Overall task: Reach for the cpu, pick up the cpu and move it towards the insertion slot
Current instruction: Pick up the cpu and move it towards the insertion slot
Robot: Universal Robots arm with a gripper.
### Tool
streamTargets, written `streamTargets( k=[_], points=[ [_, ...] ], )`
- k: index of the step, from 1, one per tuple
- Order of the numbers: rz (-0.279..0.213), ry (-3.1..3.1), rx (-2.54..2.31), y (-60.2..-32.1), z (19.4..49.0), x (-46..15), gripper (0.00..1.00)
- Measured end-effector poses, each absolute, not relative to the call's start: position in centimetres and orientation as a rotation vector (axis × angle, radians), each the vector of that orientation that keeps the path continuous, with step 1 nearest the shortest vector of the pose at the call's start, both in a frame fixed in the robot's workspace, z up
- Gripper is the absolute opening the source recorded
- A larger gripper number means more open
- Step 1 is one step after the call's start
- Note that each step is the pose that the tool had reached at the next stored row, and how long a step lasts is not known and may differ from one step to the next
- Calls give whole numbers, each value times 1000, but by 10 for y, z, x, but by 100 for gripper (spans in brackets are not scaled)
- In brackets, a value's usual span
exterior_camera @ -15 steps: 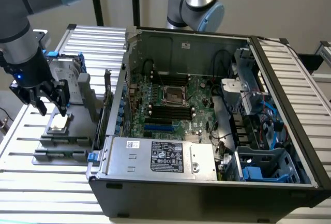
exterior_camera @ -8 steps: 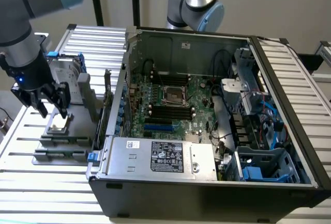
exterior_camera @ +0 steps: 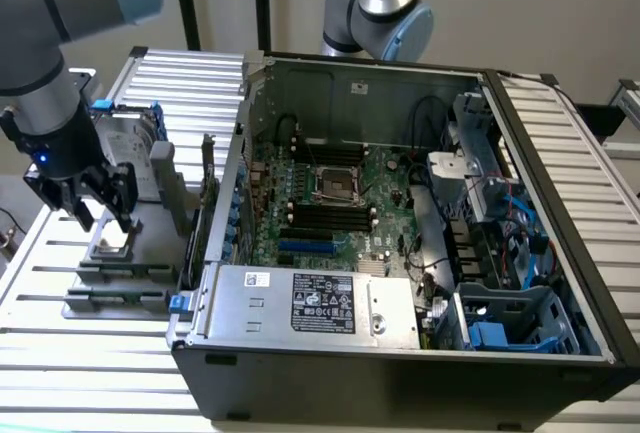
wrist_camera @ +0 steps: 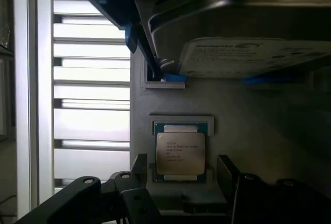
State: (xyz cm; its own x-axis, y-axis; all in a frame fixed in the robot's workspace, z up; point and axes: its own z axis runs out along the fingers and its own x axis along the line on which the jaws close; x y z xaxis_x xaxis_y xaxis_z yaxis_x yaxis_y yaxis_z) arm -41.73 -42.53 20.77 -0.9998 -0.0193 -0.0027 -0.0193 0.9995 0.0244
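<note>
The cpu [wrist_camera: 180, 153], a small square chip with a silver-grey top, lies in a shallow square holder on the grey tray; in the exterior view the cpu [exterior_camera: 112, 242] sits at the left, outside the computer case. My gripper [exterior_camera: 102, 221] hangs just above it, open, with a black finger on each side of the chip [wrist_camera: 139, 166]. The fingers do not touch it. The insertion slot [exterior_camera: 335, 181], a dark square socket in a shiny frame, lies at the centre of the green motherboard inside the case.
A silver hard drive in a blue bracket [wrist_camera: 243, 53] stands on the same tray right behind the cpu. The open black computer case [exterior_camera: 400, 213] fills the middle, its power supply [exterior_camera: 310, 303] at the front. A second arm [exterior_camera: 375, 3] stands behind the case.
</note>
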Motion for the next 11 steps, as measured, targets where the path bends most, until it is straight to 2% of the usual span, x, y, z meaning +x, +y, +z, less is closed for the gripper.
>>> streamTargets(
  k=[11],
  points=[
    [36, 3137, -35, -425, 201, -416, 65]
  ],
)
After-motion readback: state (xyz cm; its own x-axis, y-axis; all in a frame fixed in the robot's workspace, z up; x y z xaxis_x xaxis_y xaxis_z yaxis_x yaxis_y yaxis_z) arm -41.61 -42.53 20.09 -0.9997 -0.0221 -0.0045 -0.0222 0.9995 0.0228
